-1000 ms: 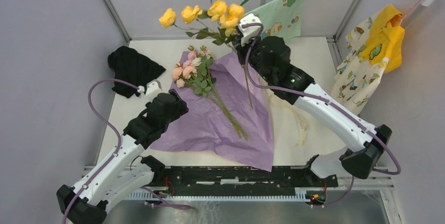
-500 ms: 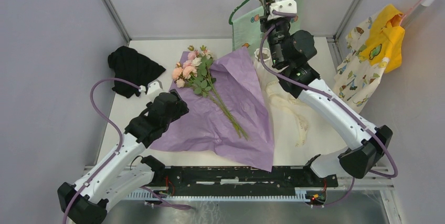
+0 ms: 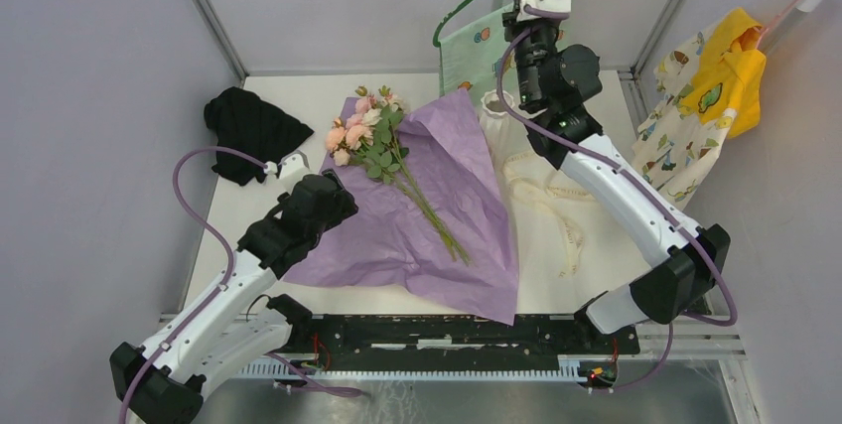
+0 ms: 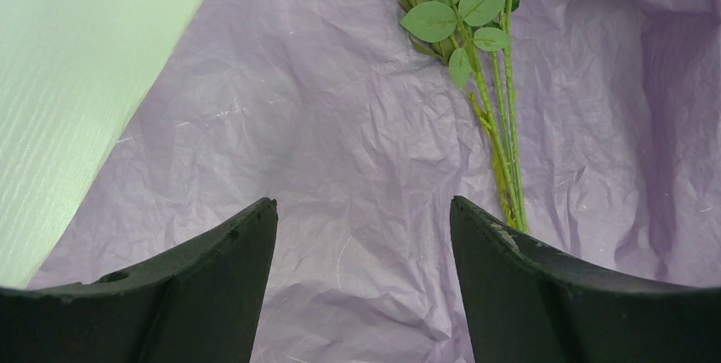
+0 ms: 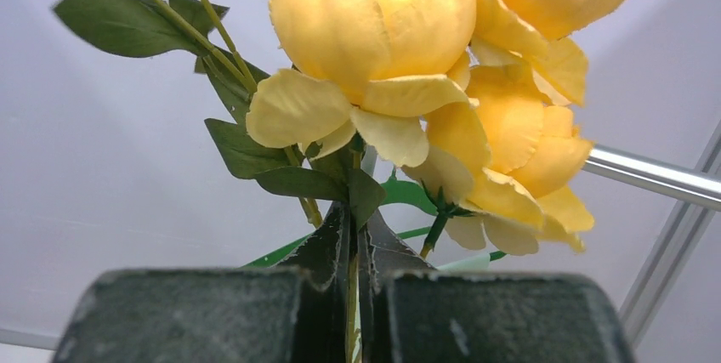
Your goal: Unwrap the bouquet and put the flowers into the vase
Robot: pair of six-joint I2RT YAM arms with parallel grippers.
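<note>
The worktop carried the opened purple wrapping paper, spread across its middle, with the pink roses lying on the paper's far-left part. The ribbed white vase stood at the paper's far-right edge, beneath the right arm. High above it were the yellow roses, full and crowded, with dark green leaves. The right fingers were pinched shut on their thin stems just under the leaves. The left fingers hung wide apart over the paper, holding nothing. The stem ends could not be seen; coming down off-centre, they might catch the flared rim and topple the slim vase.
</note>
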